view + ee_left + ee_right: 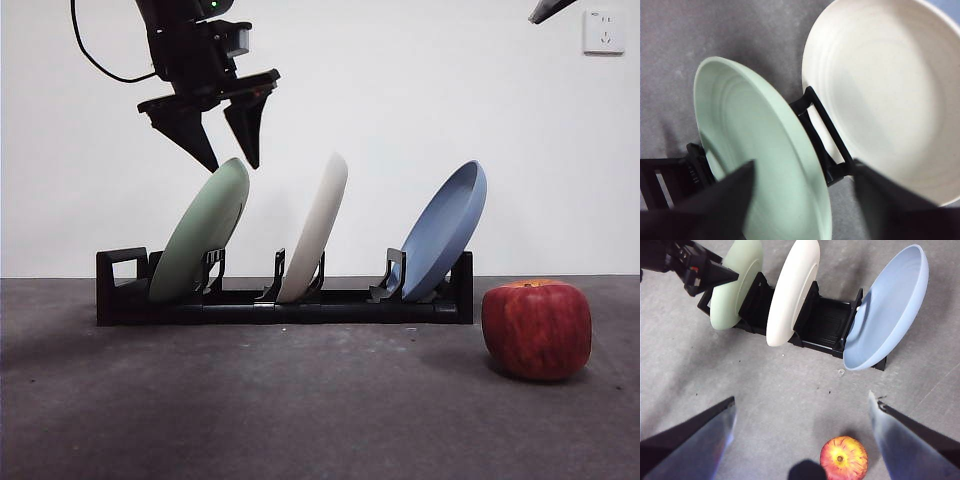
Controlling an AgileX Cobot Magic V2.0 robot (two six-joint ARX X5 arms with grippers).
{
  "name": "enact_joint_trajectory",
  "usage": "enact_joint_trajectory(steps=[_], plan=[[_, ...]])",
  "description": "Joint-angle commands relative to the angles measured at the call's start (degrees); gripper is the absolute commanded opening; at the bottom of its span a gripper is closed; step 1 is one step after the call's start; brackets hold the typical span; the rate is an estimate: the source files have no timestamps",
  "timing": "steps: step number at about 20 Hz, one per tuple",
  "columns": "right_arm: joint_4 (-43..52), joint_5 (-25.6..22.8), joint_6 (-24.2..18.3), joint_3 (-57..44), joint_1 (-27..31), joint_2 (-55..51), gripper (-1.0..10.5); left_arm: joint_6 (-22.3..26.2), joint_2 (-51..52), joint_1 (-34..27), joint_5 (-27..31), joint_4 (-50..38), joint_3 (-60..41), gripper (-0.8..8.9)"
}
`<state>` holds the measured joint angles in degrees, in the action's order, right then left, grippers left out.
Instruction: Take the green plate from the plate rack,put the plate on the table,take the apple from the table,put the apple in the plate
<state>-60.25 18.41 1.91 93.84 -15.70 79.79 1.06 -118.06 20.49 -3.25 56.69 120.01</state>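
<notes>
The green plate (203, 235) leans in the left slot of the black plate rack (280, 300); it also shows close up as the green plate (760, 150) and small as the green plate (735, 285). My left gripper (232, 160) hangs open just above the plate's top rim, one jaw on each side of it, not touching. The apple (537, 329) rests on the table (300, 400) to the right of the rack, seen from above as the apple (844, 458). High over the apple, my right gripper (800, 425) is open and holds nothing.
A cream-white plate (315, 228) stands in the rack's middle slot and a blue plate (445, 232) in its right slot. A white wall with a socket (603, 31) rises behind the table.
</notes>
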Motion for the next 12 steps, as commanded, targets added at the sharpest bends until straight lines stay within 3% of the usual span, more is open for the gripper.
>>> enact_joint_trajectory(steps=[1, 2, 8, 12], plan=[[0.2, -0.3, 0.0, 0.1, -0.1, 0.3, 4.4, 0.7, -0.6, 0.1, -0.2, -0.3, 0.0, 0.22], [0.2, -0.7, 0.0, 0.1, -0.1, 0.3, 4.4, 0.7, -0.6, 0.1, -0.2, -0.3, 0.0, -0.12], [0.2, -1.0, 0.1, 0.1, -0.1, 0.3, 4.4, -0.1, -0.6, 0.1, -0.3, -0.6, 0.1, -0.09], [0.2, -1.0, 0.9, 0.1, -0.1, 0.3, 4.4, -1.6, -0.5, 0.8, -5.2, -0.1, 3.7, -0.09]])
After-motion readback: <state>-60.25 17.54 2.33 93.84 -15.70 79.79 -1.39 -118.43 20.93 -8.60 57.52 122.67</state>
